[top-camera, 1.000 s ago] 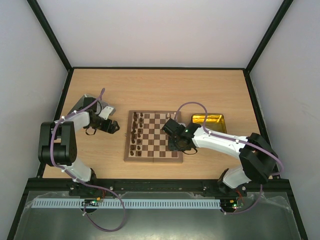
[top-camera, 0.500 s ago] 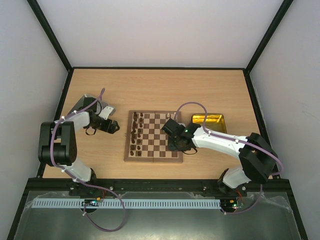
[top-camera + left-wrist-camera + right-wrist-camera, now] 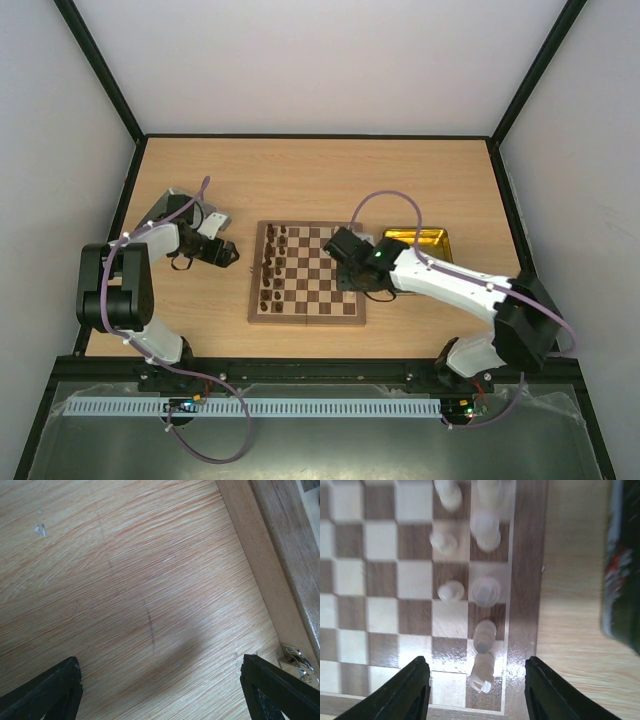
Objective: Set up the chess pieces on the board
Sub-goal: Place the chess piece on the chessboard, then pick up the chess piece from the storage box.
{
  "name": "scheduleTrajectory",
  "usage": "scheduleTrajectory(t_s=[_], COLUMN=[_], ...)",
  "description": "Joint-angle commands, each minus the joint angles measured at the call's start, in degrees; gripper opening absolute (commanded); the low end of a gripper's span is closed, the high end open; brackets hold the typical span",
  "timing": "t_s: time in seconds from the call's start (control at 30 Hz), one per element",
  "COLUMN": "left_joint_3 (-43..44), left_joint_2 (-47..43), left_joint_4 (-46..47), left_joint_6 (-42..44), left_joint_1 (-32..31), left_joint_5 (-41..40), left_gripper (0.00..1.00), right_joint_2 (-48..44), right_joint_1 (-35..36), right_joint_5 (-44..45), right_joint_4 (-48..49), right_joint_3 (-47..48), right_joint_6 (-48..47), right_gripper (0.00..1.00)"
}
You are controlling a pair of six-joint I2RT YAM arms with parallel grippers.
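Table (image 3: 125,580), board (image 3: 272,550) edge: L end effector (image 3: 158,680) released; R end effector (image 3: 476,677) released over pieces (image 3: 485,591).

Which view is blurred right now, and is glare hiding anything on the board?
Right wrist view: soft throughout, the cream pieces smeared, with a sheen on the board near the bottom edge, hiding nothing. Left wrist view: sharp grain on the table, one soft shadow across it. Top external view: evenly lit; the tray gleams.
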Motion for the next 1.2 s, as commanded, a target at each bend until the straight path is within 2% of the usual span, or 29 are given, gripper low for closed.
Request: scheduleTrajectory(t_s=[0.0,0.17,0.27,0.37,0.57,0.77,1.17], left_joint_3=[-0.21,-0.11,-0.34,-0.37,-0.37,-0.35,-0.28], left_joint_2=[-0.05,-0.21,-0.69,-1.3,-1.2,-0.95,-0.82], left_joint_4=[-0.98,-1.15,-1.2,-1.18,-1.18,-1.07,-1.2], left_joint_6=[0.77,0.79,0.76,0.76,0.98,1.35,1.38], left_joint_1=[-0.22,-0.22,-0.22,-0.08,0.17,0.39,0.4], left_joint_5=[1.1,1.19,1.0,1.11,1.66,2.67,2.84], left_gripper=[0.87,0.87,0.87,0.87,0.87,0.87,0.87], right_joint_2=[-7.64,-11.7,-16.12,-16.39,-15.3,-12.33,-9.47], right_joint_1=[-3.43,-16.47,-26.14,-34.59,-45.75,-48.94,-49.04], right_joint_5=[10.2,12.25,9.42,5.44,-2.94,-5.32,-4.53], right_joint_4=[-9.83,-13.76,-10.39,-8.89,-4.48,-1.25,1.54], right_joint_3=[7.14,5.68,2.49,-0.41,-7.34,-11.07,-10.87], right_joint_6=[-0.88,-3.63,-5.51,-8.41,-11.21,-12.18,-12.86], right_gripper=[0.51,0.51,0.51,0.51,0.49,0.37,0.35])
